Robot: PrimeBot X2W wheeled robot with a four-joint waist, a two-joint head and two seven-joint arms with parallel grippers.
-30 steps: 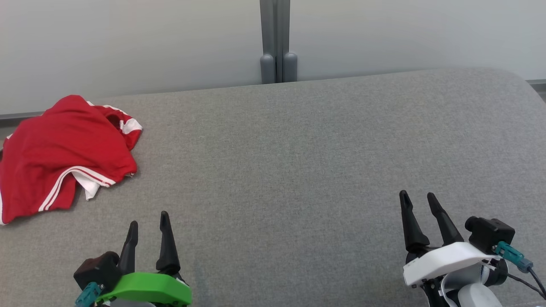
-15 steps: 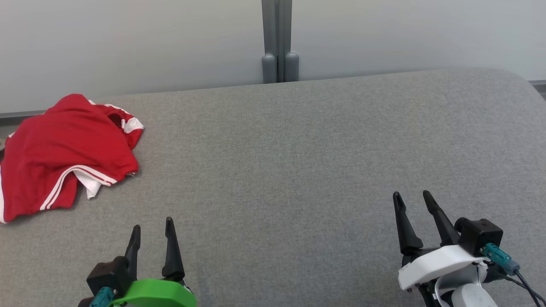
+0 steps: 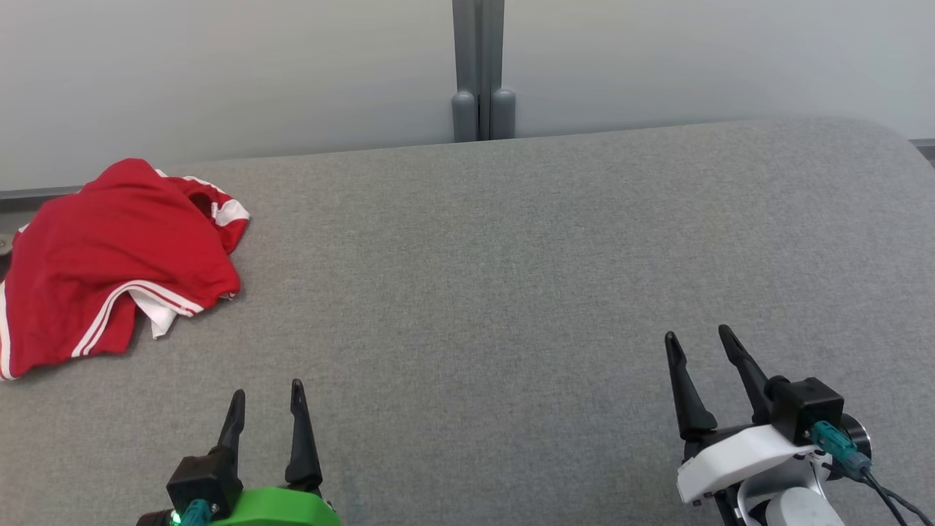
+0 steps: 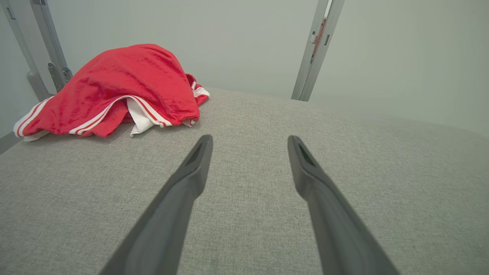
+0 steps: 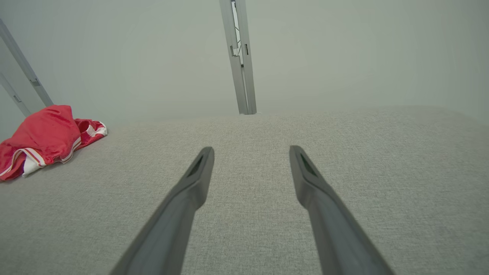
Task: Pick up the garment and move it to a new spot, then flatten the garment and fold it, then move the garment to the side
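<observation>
Red garment (image 3: 109, 256) lies bunched on the grey cushion (image 3: 511, 256)
The left gripper (image 3: 266, 389) is near the garment and the right gripper (image 3: 696, 334) far from it, both spread wide, holding nothing; a grey post (image 3: 478, 73) stands behind.

The garment (image 3: 109, 256) is red cloth with white bands, soft and slightly shiny, full of creases. The padded surface (image 3: 475, 277) under it is covered in grey woven fabric, matt and a little rough, with a fine grain. Behind this surface, the post (image 3: 478, 69) looks like smooth grey painted metal. The long fingers of the left gripper (image 3: 266, 389) and the right gripper (image 3: 695, 333) are dark matt plastic. The green shell (image 3: 285, 508) and the white shell (image 3: 730, 453) are smooth plastic.
</observation>
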